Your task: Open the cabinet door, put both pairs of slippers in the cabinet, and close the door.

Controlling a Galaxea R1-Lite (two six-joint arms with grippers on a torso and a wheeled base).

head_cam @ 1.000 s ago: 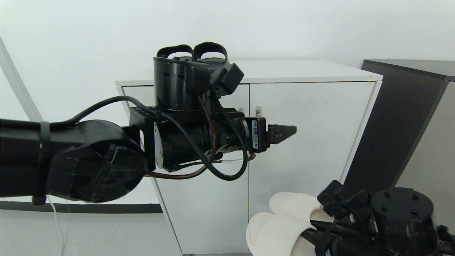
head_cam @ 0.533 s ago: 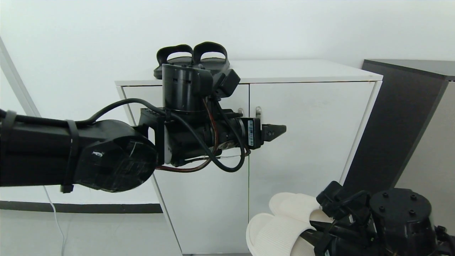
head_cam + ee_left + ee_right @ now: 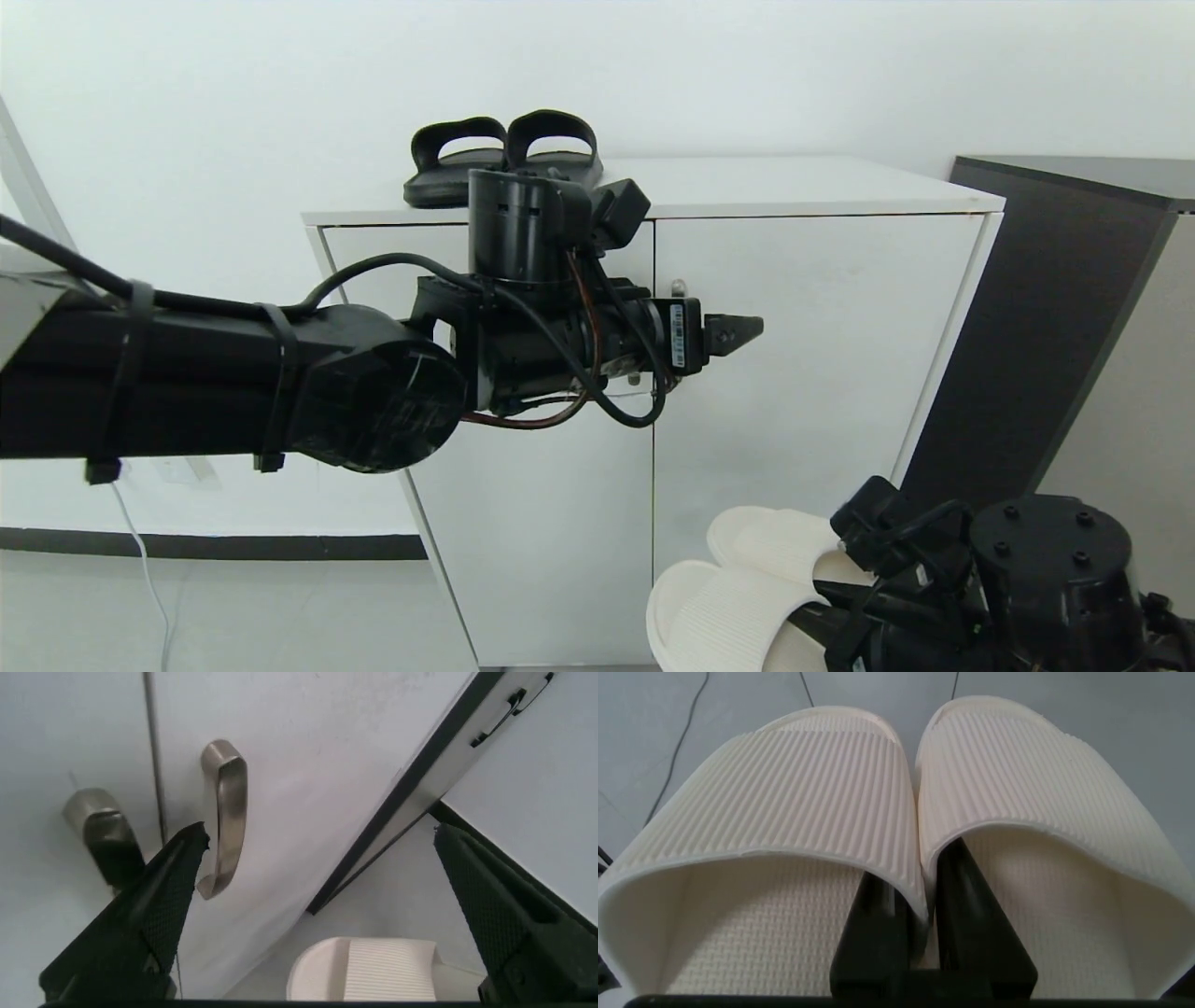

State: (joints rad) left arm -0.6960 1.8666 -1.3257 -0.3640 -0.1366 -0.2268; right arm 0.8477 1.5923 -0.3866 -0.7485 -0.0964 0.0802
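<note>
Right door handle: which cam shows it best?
Left wrist view: the right door handle shows nearly whole, close up. Head view catches just its top above the left arm. Right wrist view faces the white slippers.

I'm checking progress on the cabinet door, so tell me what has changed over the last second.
The left gripper, open, has gone forward towards the cabinet, and is now right by the door handle. Nothing was grasped or released. Unchanged: the cabinet is shut, the black slippers lie on top of it, and the right gripper is shut on the white slippers.
</note>
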